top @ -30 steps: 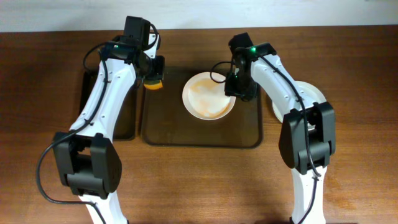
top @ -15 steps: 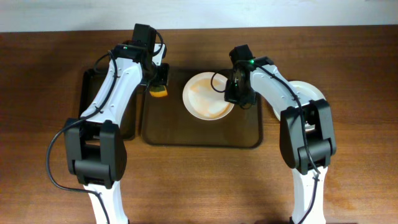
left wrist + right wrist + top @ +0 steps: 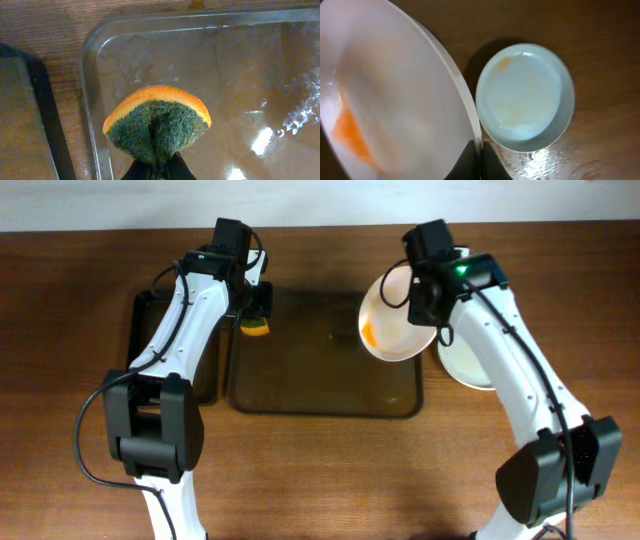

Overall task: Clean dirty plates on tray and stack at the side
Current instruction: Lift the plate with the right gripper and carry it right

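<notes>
while right pincer (image 3: 479, 152) grips tilted sauce-streaked white round plate (image 3: 392, 320), upper right, left pincer (image 3: 159, 169) clamps orange-green sponge (image 3: 157, 120) over dark brown tray (image 3: 300, 375).

A dark brown wooden tabletop (image 3: 320, 480) fills nearly the whole overhead view, its grain running left to right in long streaks. Along the far edge lies a pale strip (image 3: 100, 202), plain and evenly lit; whether it is wall or floor cannot be told. In the right wrist view, small bright glints sit on the wood.
</notes>
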{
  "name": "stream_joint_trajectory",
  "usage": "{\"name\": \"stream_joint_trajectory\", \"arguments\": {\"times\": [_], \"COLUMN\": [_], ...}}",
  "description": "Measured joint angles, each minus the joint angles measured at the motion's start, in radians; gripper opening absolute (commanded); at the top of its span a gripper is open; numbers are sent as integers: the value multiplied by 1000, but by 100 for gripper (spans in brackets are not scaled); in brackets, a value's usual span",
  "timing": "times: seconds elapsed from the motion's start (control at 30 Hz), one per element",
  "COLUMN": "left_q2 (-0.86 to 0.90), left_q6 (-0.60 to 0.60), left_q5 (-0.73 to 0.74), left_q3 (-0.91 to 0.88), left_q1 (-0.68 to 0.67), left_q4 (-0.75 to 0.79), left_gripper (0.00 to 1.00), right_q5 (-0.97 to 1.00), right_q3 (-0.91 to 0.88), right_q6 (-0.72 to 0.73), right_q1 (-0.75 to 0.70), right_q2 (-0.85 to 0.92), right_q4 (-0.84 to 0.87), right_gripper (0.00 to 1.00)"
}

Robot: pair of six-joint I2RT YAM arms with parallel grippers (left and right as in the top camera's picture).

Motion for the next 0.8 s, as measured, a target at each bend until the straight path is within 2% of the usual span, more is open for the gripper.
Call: {"name": "stream_joint_trajectory", "arguments": {"times": [0.2, 0.33, 0.47, 0.67, 0.8], "left_q2": [0, 0, 0, 0, 0], "left_q6": [0, 0, 0, 0, 0], "left_q5": [0, 0, 0, 0, 0], "left_q3": [0, 0, 0, 0, 0], "left_q1": [0, 0, 0, 0, 0], "left_q4": [10, 11, 11, 11, 13], "left_gripper": [0, 0, 0, 0, 0], "right_q5": [440, 576, 652, 651, 360], "right_q3": [0, 0, 0, 0, 0], "right_q6": [-7, -6, -6, 40, 23], "right_q1": [263, 356, 369, 364, 251], "right_q2": [-6, -6, -6, -7, -8], "right_q4": [-83, -98, -101, -95, -59], "right_gripper": [4, 4, 4, 4, 4]}}
